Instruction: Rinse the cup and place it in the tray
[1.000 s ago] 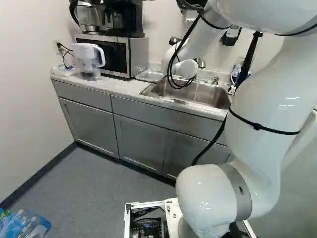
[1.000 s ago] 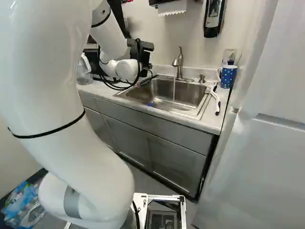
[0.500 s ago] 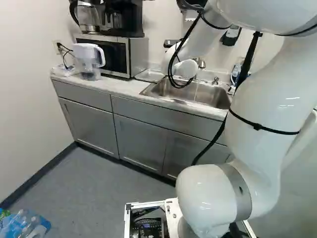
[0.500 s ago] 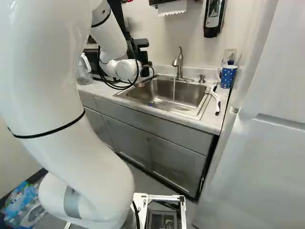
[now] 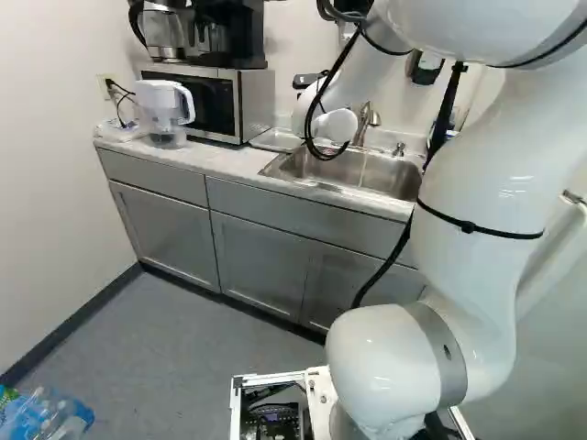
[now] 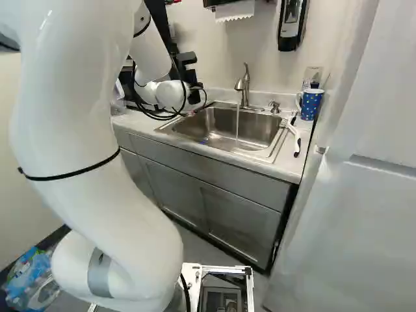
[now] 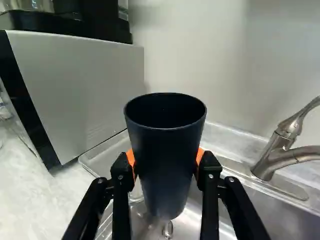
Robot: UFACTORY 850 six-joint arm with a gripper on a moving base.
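Dark blue cup [image 7: 165,155] is held upright, mouth up, between the two fingers of the black gripper [image 6: 195,95]; it is clamped from both sides by the orange pads [image 7: 200,156]. Cup is seen raised in the wrist view, with the metal tray [image 5: 275,139] and part of the sink [image 6: 263,130] visible below and behind it; the sink lies directly under it. The inside of the cup is shown dark, contents cannot be told.

In the right base view, a thin stream of water [image 6: 237,127] is run from the faucet [image 6: 243,86] into the sink. The cup is placed well to the side of that stream. The tray is set on the counter [image 5: 215,159], between sink and microwave [image 5: 254,103]. A coffee maker [image 5: 240,37] is stacked on the microwave; a water pitcher [image 5: 161,112] is stood beside it.

Right of the sink in the right base view, a dish brush [image 6: 297,140] is laid at the rim, and a blue dotted mug [image 6: 312,104] is stood near it. A soap dispenser [image 6: 290,25] is mounted on the wall.
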